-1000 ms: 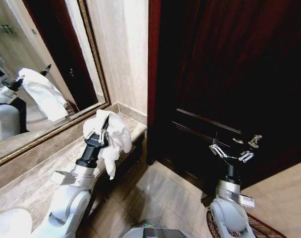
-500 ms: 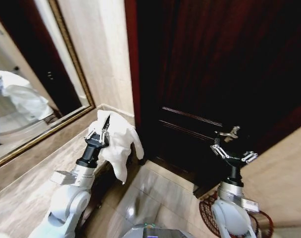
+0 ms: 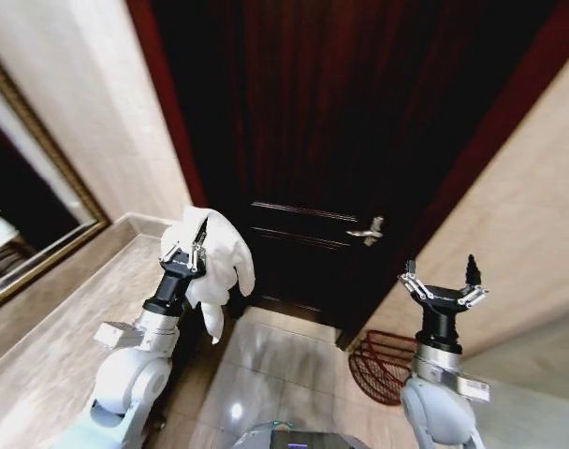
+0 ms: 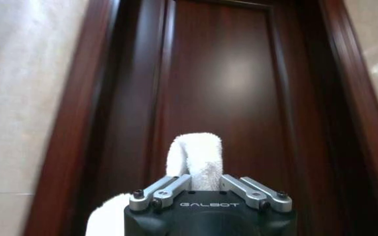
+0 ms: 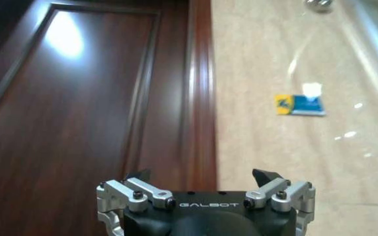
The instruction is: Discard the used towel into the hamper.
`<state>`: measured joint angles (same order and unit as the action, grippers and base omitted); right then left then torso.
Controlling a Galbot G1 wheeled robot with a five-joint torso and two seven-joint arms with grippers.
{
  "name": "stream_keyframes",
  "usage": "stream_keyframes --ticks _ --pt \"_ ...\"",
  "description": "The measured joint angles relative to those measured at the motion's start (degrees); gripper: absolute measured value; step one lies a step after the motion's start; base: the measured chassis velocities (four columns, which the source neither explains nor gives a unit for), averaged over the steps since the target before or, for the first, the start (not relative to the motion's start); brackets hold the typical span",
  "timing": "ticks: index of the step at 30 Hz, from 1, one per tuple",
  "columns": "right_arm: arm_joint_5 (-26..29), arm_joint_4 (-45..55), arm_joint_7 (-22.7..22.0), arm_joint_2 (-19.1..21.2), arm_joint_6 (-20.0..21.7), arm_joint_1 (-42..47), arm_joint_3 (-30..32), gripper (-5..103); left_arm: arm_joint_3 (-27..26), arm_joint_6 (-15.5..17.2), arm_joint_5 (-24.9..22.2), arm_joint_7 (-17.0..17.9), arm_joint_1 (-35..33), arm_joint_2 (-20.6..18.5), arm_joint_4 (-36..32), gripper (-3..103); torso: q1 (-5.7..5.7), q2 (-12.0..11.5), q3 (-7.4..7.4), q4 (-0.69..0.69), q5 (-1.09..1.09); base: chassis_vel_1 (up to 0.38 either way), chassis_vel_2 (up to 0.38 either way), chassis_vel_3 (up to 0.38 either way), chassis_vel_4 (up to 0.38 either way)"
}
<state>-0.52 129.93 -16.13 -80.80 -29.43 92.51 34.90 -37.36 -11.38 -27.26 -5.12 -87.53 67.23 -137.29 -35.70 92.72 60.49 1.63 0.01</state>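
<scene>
A white used towel [image 3: 212, 267] hangs from my left gripper [image 3: 185, 253], which is shut on it and held up at chest height on the left. From the left wrist view, a fold of the towel [image 4: 196, 160] pokes up between the fingers. The hamper [image 3: 383, 365], a reddish-brown wire basket, stands on the floor at the lower right, by the door frame and just left of my right arm. Above and right of the hamper, my right gripper [image 3: 441, 288] is raised, open and holds nothing; the right wrist view shows that gripper [image 5: 202, 179] with its fingers spread.
A dark wooden door [image 3: 331, 150] with a metal handle [image 3: 369, 230] fills the middle ahead. A stone counter [image 3: 51, 327] and a framed mirror [image 3: 22, 253] run along the left. A beige marble wall [image 3: 518, 206] rises on the right. Glossy floor tiles [image 3: 275, 374] lie below the door.
The whole view has swung to the right: the mirror and counter have slid left, the door is now centred, and the hamper has come into fuller sight. Both arms keep their poses.
</scene>
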Motion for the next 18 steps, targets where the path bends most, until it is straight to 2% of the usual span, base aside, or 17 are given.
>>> stream_keyframes --ticks 18 --pt "-0.25 -0.82 0.07 -0.12 0.00 -0.47 -0.09 100 0.10 0.02 -0.25 -0.12 0.49 -0.26 0.38 4 0.00 0.00 0.00 0.01 -0.01 -0.127 -0.123 -0.119 -0.125"
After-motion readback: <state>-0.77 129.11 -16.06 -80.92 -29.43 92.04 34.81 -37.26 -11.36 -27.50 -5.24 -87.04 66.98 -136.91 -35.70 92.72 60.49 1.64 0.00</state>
